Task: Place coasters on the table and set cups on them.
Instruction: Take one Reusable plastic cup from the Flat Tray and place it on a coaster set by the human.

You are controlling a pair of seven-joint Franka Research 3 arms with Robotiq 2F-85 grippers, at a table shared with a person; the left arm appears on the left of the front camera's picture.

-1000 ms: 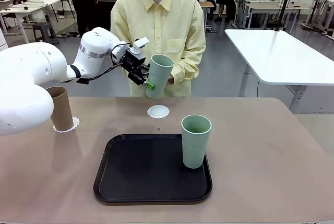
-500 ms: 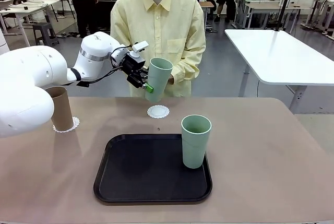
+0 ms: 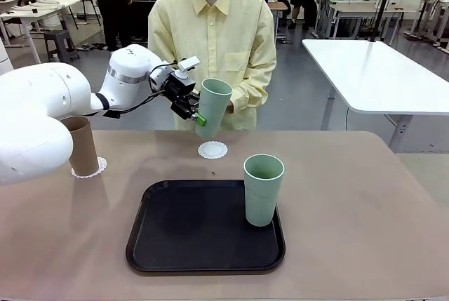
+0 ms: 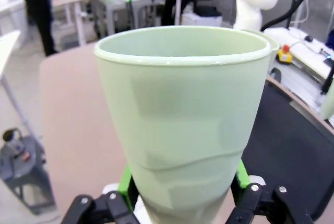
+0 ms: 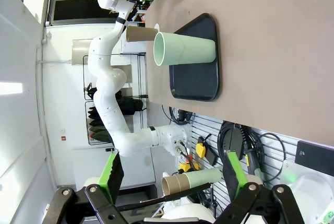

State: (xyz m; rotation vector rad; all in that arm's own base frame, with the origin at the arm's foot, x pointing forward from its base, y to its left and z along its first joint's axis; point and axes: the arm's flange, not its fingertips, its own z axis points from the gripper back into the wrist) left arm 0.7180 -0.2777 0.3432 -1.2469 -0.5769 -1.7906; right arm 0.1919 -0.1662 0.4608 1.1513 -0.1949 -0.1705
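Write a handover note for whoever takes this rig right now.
Claws: the left claw is shut on a green cup, held in the air roughly over the bare coaster. The right claw is open, with nothing in it.
Done: the brown cup stands on the left coaster on the table.
Left: set the held cup on the bare coaster. The second green cup stands on the black tray, not on a coaster.

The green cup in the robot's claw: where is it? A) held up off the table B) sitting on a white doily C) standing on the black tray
A: the left gripper is shut on the green cup, whose base hangs clear of the table.
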